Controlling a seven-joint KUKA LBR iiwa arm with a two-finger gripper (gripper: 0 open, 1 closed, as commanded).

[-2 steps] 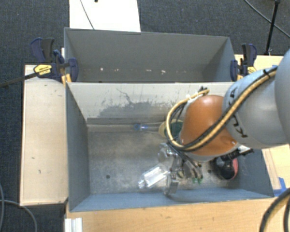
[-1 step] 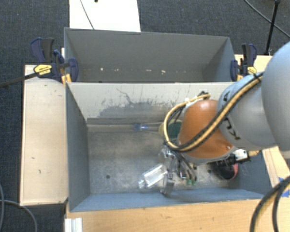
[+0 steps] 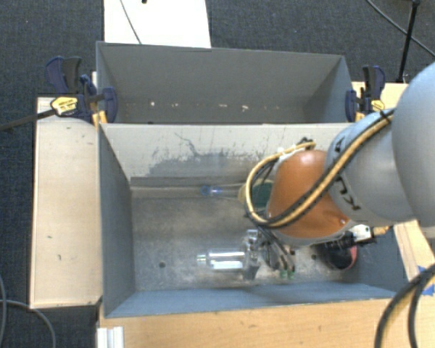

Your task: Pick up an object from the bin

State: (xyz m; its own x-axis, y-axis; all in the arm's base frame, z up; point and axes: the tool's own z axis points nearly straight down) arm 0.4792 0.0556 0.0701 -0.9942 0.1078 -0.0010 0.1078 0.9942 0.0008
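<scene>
Honestly, can't tell how open the hand [image 3: 255,258] is, down low by the front wall of the bin [image 3: 116,216]. A clear tube [image 3: 219,259] lies flat just beside it. I'd centre over the tube's middle before closing, so it doesn't roll off.

My arm [image 3: 413,158] is a thick, smooth, pale grey tube with rounded joints. Over my wrist sits a glossy orange dome-shaped cover [image 3: 301,194]. Around it curl yellow and black cables [image 3: 257,172] in a wide loop. Beneath hangs my small grey metal pincer [image 3: 255,263].
</scene>
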